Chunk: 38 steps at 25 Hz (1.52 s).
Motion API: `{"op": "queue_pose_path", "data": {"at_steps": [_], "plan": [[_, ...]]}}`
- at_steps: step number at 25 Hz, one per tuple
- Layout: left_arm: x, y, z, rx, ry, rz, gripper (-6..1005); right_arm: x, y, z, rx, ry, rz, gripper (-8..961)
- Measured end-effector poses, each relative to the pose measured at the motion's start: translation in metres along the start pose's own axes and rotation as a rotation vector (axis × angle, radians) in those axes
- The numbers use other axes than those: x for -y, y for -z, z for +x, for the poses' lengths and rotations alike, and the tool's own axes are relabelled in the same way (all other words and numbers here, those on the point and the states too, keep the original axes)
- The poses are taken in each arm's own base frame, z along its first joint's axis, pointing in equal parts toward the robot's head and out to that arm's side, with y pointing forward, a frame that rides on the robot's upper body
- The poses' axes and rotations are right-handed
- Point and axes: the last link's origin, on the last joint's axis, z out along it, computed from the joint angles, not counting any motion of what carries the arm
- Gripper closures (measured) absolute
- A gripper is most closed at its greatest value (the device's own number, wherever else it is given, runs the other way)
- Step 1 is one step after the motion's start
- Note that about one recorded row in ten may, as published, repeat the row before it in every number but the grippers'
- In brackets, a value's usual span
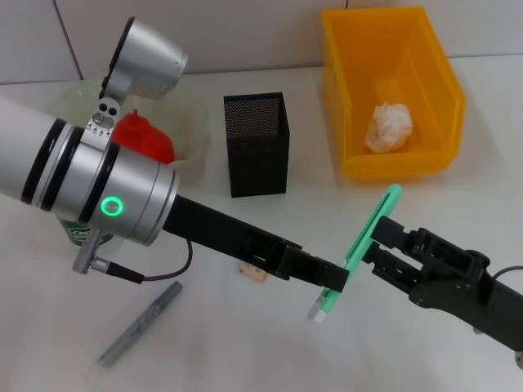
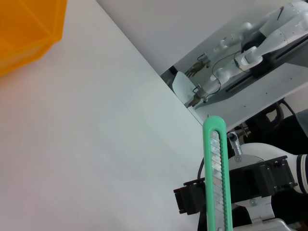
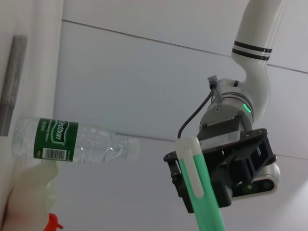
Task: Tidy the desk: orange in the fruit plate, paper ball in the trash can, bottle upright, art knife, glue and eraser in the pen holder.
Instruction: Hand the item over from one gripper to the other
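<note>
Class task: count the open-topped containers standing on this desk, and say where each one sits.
3: the yellow trash can at far right, the black mesh pen holder in the middle, the fruit plate at far left, partly hidden behind the left arm.

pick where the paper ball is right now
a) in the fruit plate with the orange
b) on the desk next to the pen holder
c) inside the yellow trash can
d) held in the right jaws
c: the head view shows the white paper ball lying on the floor of the yellow trash can, while the green art knife is what sits between the two grippers.
</note>
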Motion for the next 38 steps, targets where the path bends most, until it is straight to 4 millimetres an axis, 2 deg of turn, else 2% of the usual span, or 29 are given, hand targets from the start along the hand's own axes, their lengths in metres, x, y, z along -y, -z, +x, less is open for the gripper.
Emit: {"op": "queue_pose_path", "data": {"at_steps": [17, 24, 32, 38], "plan": [[-0.0002, -0.0004, 0.0002, -0.001, 0.000, -0.004, 818, -0.0008, -0.0056, 0.0009, -0.002, 0.009, 0.005, 523], [-0.0007, -0.0008, 0.0006, -0.002, -0.002, -0.006, 818, -0.0012, -0.0072, -0.0001, 0.000, 0.006, 0.008, 532], [0.0000, -0.0019, 0.0008, 0.002, 0.002, -0.010, 818, -0.0018, -0.0082, -0.0006, -0.007, 0.027, 0.008, 585], [0.0039, -0.0044, -0.0007, 0.007, 0.031, -0.024, 818, -0.0048, -0.0088, -0.0017, -0.011, 0.050, -0.009, 662]]}}
